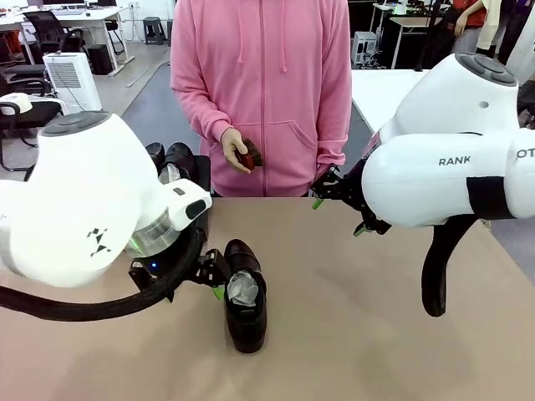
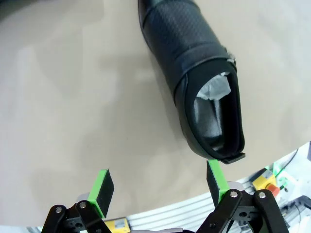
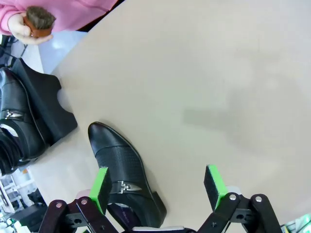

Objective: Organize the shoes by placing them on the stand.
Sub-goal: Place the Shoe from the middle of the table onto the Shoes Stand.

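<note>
- Two glossy white rounded robot arms (image 1: 75, 200), the right one (image 1: 451, 159) printed with grey letters "RANK" and banded in black near the wrist.
- A thick black cable (image 1: 92, 305) loops under the left arm; another (image 1: 439, 267) hangs from the right.
- Black linkage grippers (image 2: 160, 191) with silver pivot pins and bright green pads (image 2: 102, 187).
- The person wears a pink zip-front hooded sweatshirt (image 1: 263, 83) with drawstrings.

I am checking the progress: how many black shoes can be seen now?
3: one shoe lies on the table by the left gripper, two shoes sit on the stand at far left. Another may be hidden behind the arm.
</note>
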`<action>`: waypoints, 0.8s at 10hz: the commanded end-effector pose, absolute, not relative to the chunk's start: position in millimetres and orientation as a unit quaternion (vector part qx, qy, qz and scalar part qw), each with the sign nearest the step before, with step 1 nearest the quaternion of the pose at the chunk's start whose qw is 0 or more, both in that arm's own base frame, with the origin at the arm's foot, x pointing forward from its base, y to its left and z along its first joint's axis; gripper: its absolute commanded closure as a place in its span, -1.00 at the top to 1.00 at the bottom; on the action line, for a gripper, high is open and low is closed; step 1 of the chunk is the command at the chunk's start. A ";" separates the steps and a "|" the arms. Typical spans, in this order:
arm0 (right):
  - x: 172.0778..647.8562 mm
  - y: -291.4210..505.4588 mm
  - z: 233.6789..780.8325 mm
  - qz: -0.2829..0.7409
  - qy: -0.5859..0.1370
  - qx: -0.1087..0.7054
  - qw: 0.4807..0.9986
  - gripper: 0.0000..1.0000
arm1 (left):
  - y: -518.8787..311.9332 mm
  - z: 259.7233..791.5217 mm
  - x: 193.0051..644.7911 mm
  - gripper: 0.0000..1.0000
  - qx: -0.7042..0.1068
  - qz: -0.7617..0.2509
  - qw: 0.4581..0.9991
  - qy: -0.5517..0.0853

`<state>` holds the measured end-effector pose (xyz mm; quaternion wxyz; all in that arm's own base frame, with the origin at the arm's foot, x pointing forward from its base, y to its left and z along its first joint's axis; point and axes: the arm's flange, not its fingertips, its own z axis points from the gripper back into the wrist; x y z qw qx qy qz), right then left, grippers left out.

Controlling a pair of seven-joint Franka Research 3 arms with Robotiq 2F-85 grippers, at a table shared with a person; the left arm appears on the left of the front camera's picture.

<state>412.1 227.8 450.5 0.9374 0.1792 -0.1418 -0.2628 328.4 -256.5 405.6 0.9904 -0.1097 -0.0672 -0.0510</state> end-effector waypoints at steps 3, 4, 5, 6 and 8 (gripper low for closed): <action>416.5 227.3 451.1 -0.254 -0.142 0.181 0.939 1.00 | -280.9 387.2 337.8 0.97 -0.105 -0.019 0.993 -0.038; 416.5 227.3 451.1 -0.254 -0.142 0.181 0.939 1.00 | -287.6 379.2 342.8 0.97 -0.107 -0.016 0.994 -0.034; 416.5 227.3 451.1 -0.254 -0.142 0.181 0.939 1.00 | -294.1 372.8 346.9 0.97 -0.106 -0.013 0.994 -0.031; 416.5 227.3 451.1 -0.254 -0.142 0.181 0.939 1.00 | -300.5 368.2 349.6 0.97 -0.103 -0.012 0.994 -0.034; 416.5 227.3 451.1 -0.254 -0.142 0.181 0.939 1.00 | -306.8 359.4 358.5 0.97 -0.096 0.011 0.995 -0.032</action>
